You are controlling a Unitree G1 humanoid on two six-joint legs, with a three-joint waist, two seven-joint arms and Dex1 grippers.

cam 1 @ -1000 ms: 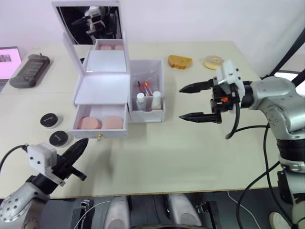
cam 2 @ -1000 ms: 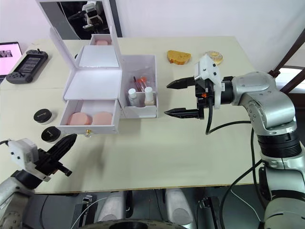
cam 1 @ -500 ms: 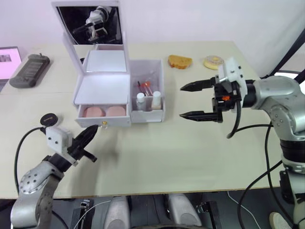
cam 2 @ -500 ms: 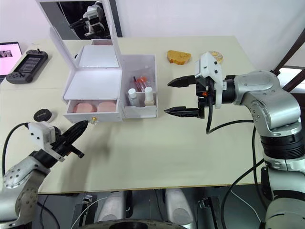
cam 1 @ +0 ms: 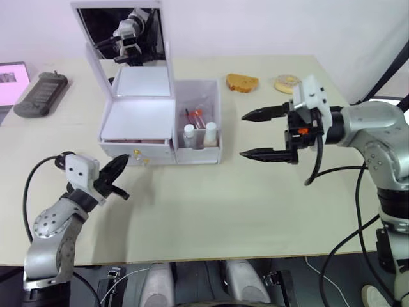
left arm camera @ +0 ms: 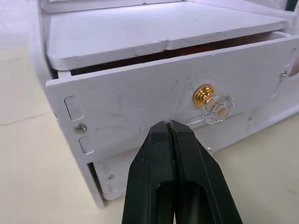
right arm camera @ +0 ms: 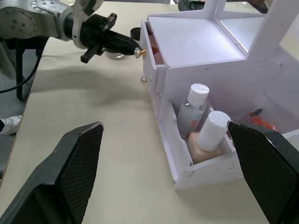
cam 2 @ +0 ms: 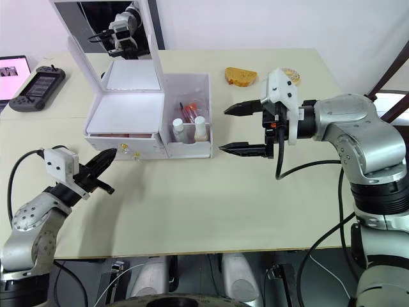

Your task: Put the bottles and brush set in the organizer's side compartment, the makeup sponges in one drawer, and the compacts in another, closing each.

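Observation:
The white organizer [cam 1: 136, 119] stands with its mirror lid up. Its side compartment [cam 1: 216, 138] holds two white-capped bottles [cam 1: 189, 133] [cam 1: 209, 131] and the brush set [cam 1: 197, 115]. The upper drawer [left arm camera: 154, 95] is pushed almost fully in, and the makeup sponges [right arm camera: 156, 46] show as a pink sliver in the gap. My left gripper [left arm camera: 167, 125] is shut, its tips against the drawer front just beside the gold knob [left arm camera: 218, 105]. To the right of the organizer, my right gripper [cam 1: 243, 135] hovers open and holds nothing. A black compact [right arm camera: 135, 32] peeks out behind the left gripper.
A handheld game console [cam 1: 41, 93] and a pink-lit screen [cam 1: 10, 78] lie at the far left. A piece of bread [cam 1: 241, 82] and a round pastry [cam 1: 286, 82] sit at the far right. Bare tabletop [cam 1: 211, 198] stretches in front of the organizer.
The sponge drawer went from wide open to almost shut, with my shut left gripper moving forward against its front. The right gripper stayed where it was.

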